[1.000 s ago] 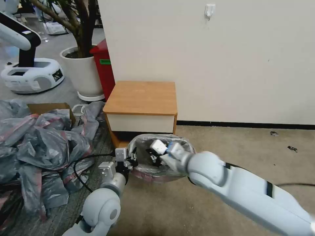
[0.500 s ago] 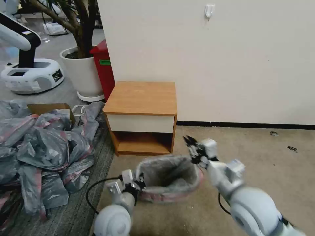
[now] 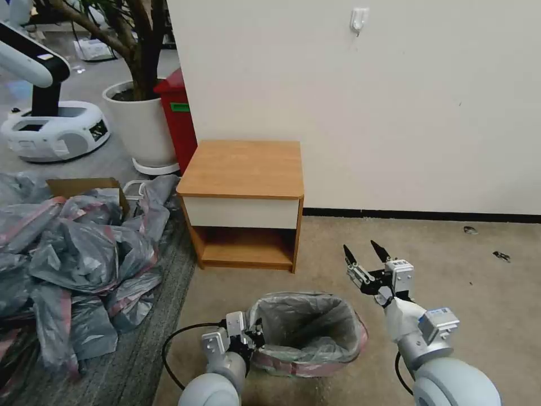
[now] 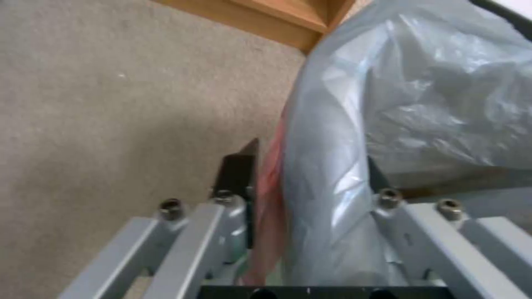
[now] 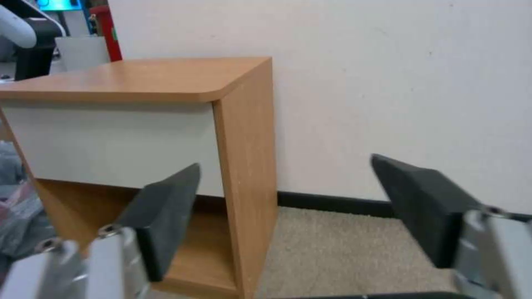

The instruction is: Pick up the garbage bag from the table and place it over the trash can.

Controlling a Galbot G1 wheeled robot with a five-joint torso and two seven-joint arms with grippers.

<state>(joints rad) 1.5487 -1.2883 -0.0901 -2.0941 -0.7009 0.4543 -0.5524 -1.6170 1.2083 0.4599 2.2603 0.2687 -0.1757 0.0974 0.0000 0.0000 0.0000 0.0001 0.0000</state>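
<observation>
Garbage bag [image 3: 307, 327] lining trash can [image 3: 307, 363] on carpet before surface [image 3: 243, 168]; right end effector [image 3: 365, 254] raised, spread apart. Left wrist: left end effector [image 4: 310, 182] opening around bag rim. Right wrist: fingers [image 5: 166, 211] apart, facing surface.

A robotics lab staged as a home corner: a nightstand [image 3: 243, 169] on beige carpet [image 3: 462, 265] against a partition wall [image 3: 360, 101], with another white robot [image 3: 48, 121], a potted tree [image 3: 141, 113] and heaped bags [image 3: 73, 254] beyond.
</observation>
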